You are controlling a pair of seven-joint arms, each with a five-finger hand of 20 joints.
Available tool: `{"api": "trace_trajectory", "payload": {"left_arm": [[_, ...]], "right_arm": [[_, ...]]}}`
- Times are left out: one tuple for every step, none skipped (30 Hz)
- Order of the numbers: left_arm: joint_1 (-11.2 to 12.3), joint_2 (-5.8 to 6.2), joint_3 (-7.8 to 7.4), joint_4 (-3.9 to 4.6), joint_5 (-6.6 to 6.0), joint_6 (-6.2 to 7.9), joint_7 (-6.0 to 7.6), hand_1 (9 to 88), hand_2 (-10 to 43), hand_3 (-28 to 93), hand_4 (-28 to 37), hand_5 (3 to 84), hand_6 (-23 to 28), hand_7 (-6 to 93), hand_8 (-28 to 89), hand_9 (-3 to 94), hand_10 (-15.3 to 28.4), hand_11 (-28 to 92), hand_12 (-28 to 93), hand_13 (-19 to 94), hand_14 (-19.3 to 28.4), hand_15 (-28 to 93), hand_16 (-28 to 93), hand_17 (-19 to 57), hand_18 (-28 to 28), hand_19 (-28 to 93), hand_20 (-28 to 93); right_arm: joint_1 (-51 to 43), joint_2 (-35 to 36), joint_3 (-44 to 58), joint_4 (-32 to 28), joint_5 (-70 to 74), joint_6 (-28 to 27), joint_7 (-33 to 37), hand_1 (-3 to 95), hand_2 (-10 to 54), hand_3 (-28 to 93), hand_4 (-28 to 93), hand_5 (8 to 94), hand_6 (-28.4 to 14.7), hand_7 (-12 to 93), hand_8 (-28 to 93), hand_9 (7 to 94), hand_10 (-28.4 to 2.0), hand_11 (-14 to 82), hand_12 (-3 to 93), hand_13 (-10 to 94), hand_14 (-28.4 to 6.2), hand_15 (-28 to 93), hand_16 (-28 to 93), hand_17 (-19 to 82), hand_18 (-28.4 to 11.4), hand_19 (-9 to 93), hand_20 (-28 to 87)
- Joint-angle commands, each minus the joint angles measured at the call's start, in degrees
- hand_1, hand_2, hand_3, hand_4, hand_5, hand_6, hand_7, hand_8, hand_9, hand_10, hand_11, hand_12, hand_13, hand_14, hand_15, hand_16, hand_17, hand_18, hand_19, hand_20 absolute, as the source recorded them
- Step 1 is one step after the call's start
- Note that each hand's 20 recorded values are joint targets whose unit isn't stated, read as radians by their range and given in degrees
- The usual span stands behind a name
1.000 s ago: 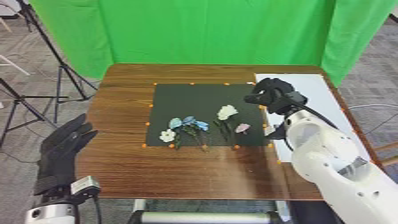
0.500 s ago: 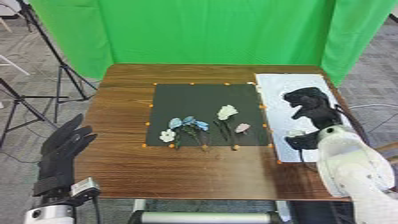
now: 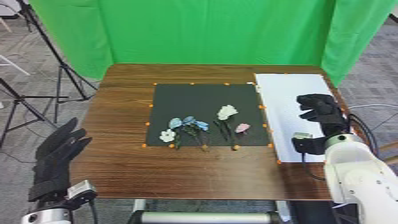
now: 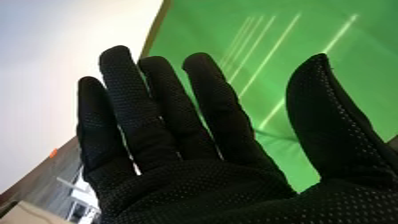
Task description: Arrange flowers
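Well, the flowers lay on the black mat; the right hand hung beyond them, fingers straight, thumb apart; the left hand looked straight-fingered too

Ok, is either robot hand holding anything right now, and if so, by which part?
Nothing is held: the right robot hand is open and empty, and so is the left robot hand. The flower heads lie on the black mat.
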Motion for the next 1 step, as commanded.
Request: {"api": "trace_trajectory", "payload": {"left_arm": [[0.19, 0.78, 0.60, 0.15, -1.10, 1.08, 1.01, 25.8, 4.6, 82, -20.9, 33.3, 6.6, 15.7, -12, 31.2, 17.9, 34, 5, 22, 25.4, 62, -17, -10.1, 21.0, 57, 3]], "right_arm": [[-0.11, 0.67, -0.20, 0.40, -0.32, 0.82, -0.28, 14.8, 12.1, 85, -24, 48.5, -8.9, 16, -11, 47.1, -21.0, 16.3, 13.4, 37, -23.0, 47, 5, 8, -23.5, 62, -1]]}}
